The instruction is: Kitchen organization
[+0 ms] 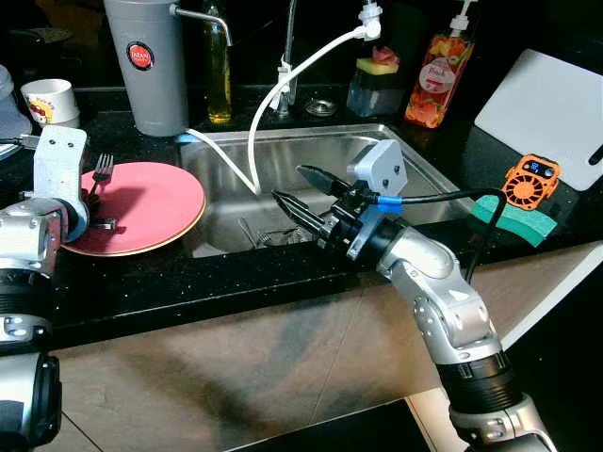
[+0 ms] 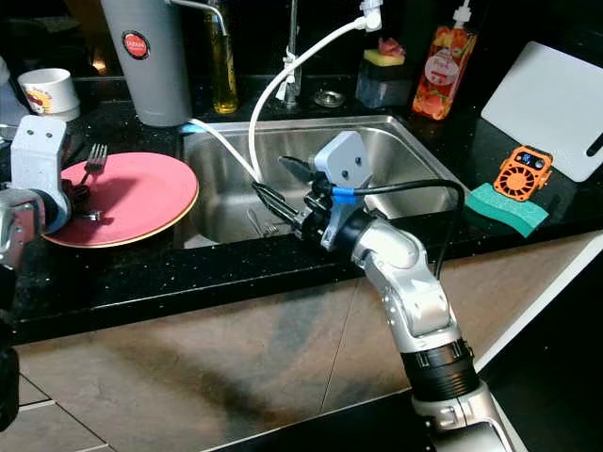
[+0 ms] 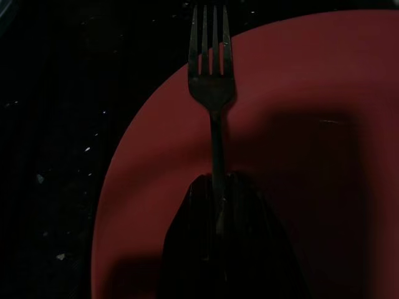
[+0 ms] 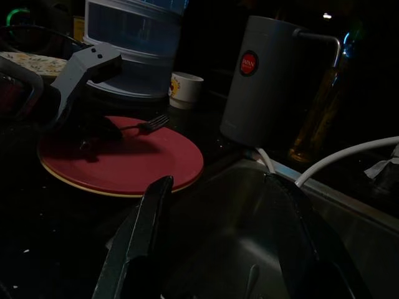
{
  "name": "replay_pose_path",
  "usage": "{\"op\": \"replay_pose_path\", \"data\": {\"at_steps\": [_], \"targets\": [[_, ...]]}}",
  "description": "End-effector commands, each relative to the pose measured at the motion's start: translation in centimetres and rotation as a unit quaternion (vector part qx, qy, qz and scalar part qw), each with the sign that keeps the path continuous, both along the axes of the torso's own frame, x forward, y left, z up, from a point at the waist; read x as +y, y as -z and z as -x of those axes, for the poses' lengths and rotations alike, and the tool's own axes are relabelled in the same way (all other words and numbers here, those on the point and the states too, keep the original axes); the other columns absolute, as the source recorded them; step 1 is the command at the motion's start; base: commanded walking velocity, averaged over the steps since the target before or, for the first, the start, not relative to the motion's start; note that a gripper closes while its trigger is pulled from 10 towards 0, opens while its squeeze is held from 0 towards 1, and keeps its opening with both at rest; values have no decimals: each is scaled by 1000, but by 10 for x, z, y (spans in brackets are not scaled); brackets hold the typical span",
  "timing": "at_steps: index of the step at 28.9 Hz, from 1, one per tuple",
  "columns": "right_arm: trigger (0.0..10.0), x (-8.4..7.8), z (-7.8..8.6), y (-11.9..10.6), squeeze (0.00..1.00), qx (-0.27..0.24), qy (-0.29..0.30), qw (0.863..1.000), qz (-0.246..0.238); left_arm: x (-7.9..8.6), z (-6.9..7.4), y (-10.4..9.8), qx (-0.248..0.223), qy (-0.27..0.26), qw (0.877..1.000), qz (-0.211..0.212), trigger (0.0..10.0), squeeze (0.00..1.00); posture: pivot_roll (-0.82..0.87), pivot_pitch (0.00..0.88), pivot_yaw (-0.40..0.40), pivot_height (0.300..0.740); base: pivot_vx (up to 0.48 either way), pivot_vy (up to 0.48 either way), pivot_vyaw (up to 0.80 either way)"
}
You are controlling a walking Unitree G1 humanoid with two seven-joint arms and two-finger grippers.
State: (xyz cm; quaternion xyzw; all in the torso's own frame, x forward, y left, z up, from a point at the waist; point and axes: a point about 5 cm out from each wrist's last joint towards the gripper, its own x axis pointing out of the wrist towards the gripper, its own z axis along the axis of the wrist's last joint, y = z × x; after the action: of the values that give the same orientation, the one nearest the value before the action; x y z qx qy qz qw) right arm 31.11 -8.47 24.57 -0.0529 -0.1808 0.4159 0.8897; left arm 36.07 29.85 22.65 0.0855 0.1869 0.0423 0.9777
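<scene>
We find the left tool [image 3: 215, 205] clenched on the handle of the dark metal fork [image 3: 212, 93], which lies low over the round red plate [image 1: 160, 202] on the black speckled worktop [image 1: 188, 282], its long axis running straight out from the fingers, tines leading. The right tool [image 1: 301, 193] hangs released, fingers spread, over the stainless steel sink [image 1: 283, 160], just beside the plate on its right. We judge the left arm alone placed to carry the fork.
</scene>
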Motion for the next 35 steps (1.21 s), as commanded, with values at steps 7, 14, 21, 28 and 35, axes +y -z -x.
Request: {"op": "replay_pose_path", "data": {"at_steps": [7, 14, 21, 28, 35], "targets": [[10000, -3, -1, -2, 0, -2, 10, 1000, -6, -49, -16, -73, -198, 78, 976, 45, 8980, 0, 129, 0, -42, 740, 0, 0, 0], [10000, -2, -3, -4, 0, -5, 10, 1000, -7, -128, -28, -104, -259, 198, 939, 107, 10000, 0, 109, 0, -33, 740, 0, 0, 0], [10000, -6, -2, -5, 0, -10, 22, 1000, -5, -220, -44, -60, -193, 285, 938, 45, 10000, 1000, 75, 0, -15, 740, 0, 0, 0], [10000, -10, 0, -6, 0, -13, 33, 999, -7, -205, -39, -107, -347, 221, 901, 137, 10000, 0, 58, 0, -6, 740, 0, 0, 0], [10000, -16, 3, -4, 0, -10, 43, 999, -7, -154, -24, -117, -379, 147, 913, 40, 10000, 0, 65, 0, -10, 740, 0, 0, 0]]}}
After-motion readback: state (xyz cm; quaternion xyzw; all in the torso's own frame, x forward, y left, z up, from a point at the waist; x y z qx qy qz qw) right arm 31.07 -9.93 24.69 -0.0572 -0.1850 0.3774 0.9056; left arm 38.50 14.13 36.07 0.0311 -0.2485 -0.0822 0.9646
